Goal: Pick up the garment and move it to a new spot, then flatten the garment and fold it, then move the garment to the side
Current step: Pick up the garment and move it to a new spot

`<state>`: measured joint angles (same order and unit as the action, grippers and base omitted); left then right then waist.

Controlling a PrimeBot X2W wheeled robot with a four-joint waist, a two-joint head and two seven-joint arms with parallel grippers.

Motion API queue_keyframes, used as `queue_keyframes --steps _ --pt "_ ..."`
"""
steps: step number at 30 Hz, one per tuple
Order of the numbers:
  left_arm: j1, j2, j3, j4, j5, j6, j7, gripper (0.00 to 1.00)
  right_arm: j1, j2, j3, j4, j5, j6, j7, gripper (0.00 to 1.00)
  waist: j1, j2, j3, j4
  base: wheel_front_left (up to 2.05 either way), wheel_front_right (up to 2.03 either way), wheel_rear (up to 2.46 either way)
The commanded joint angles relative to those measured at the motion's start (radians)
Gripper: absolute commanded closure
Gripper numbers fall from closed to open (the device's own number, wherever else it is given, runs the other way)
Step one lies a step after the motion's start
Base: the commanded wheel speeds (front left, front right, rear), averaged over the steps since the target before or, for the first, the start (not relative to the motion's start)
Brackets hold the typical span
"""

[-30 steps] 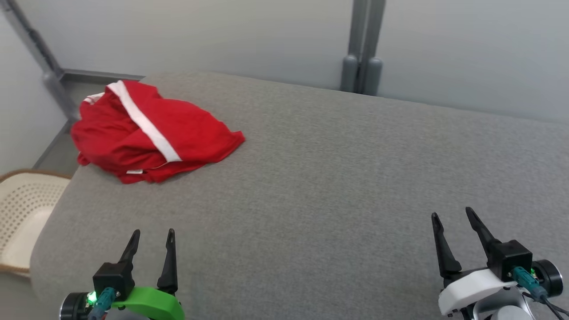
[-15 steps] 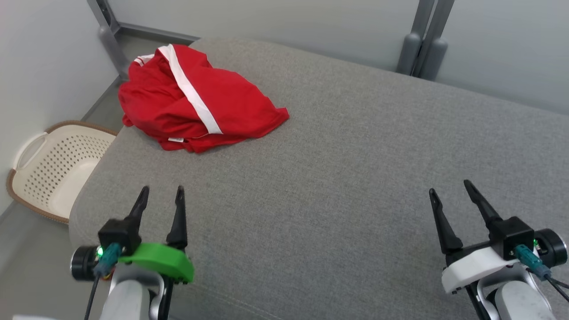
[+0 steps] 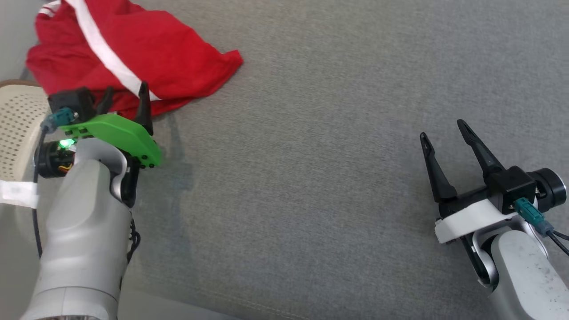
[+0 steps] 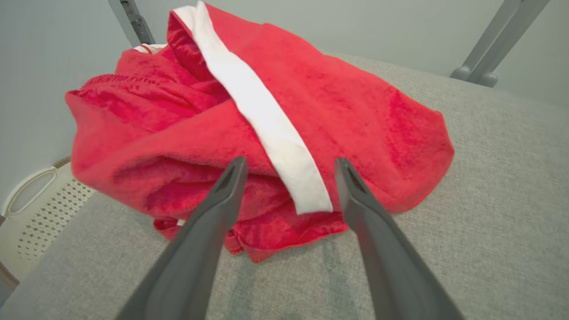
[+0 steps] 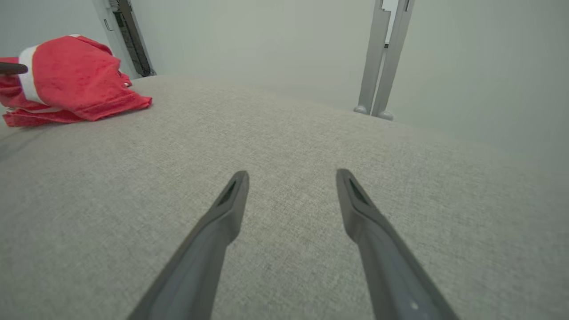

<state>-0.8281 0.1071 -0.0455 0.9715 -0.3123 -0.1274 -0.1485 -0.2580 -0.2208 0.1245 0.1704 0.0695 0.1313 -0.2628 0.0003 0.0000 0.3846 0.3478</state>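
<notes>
Near edge, left: the pale forearm (image 3: 80, 231) of the left arm rises from the bottom of the head view, with a green wrist cover (image 3: 115, 133) on it. The arm casts a soft shadow (image 3: 178, 146) on the grey upholstered surface (image 3: 311, 178) just to its right.

Near edge, right: right hand (image 3: 441, 129) hovers low over the surface, fingers spread wide, nothing between them. In its own wrist view the right hand (image 5: 292, 172) points across a broad stretch of grey cloth, well apart from the garment.

Further in, left: left hand (image 3: 126, 86), fingers spread, gripping nothing. Its tips sit at the near edge of the garment (image 3: 169, 53). In the left wrist view the left hand (image 4: 290, 161) frames the lower end of the white stripe (image 4: 262, 115). We cannot tell if the tips touch the cloth.

Garment (image 4: 355, 106): red, crumpled in a loose heap at the far left corner of the surface, with the white stripe (image 3: 102, 49) running across the top. The near hem lies folded under.

Left of the surface, beside the garment: a cream perforated basket (image 3: 18, 115), lower than the surface; its handle slot shows in the left wrist view (image 4: 35, 209).

Far: from the right wrist view the garment (image 5: 75, 75) lies at far left, a dark fingertip (image 5: 11, 68) of the other arm at its edge. Behind stand a dark upright (image 5: 129, 35), paired grey posts (image 5: 384, 58) and a pale wall (image 5: 266, 40).
</notes>
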Motion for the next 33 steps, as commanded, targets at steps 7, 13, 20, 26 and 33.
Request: queue_keyframes --steps 7,13,20,26,33 --pt "-0.084 0.060 0.026 0.132 -0.042 0.004 0.022 1.00 -0.021 0.021 -0.005 0.000 0.015 -0.001 -0.003 0.00 -0.0003 0.0000 0.107 -0.172 0.00 0.00 0.00" --pt "-0.094 0.075 -0.005 0.172 -0.050 -0.004 0.000 1.00 -0.002 0.039 -0.019 0.005 0.017 -0.001 -0.003 0.00 -0.0003 0.0000 0.074 -0.171 0.00 0.00 0.00" --pt "-0.061 0.062 -0.078 0.110 -0.058 -0.003 -0.058 1.00 0.047 0.070 -0.031 0.021 0.027 -0.001 -0.003 0.00 -0.0003 0.0000 -0.014 -0.154 0.00 0.00 0.00" --pt "-0.010 0.061 -0.180 -0.032 -0.075 -0.003 -0.049 1.00 0.109 0.103 -0.041 0.037 0.038 -0.001 -0.003 0.00 -0.0003 0.0000 -0.125 -0.159 0.00 0.00 0.00" --pt "0.110 0.069 -0.303 -0.395 -0.166 -0.003 0.071 1.00 0.171 0.134 -0.052 0.040 0.046 -0.001 -0.003 0.00 -0.0003 0.0000 -0.234 -0.217 0.00 0.00 0.00"
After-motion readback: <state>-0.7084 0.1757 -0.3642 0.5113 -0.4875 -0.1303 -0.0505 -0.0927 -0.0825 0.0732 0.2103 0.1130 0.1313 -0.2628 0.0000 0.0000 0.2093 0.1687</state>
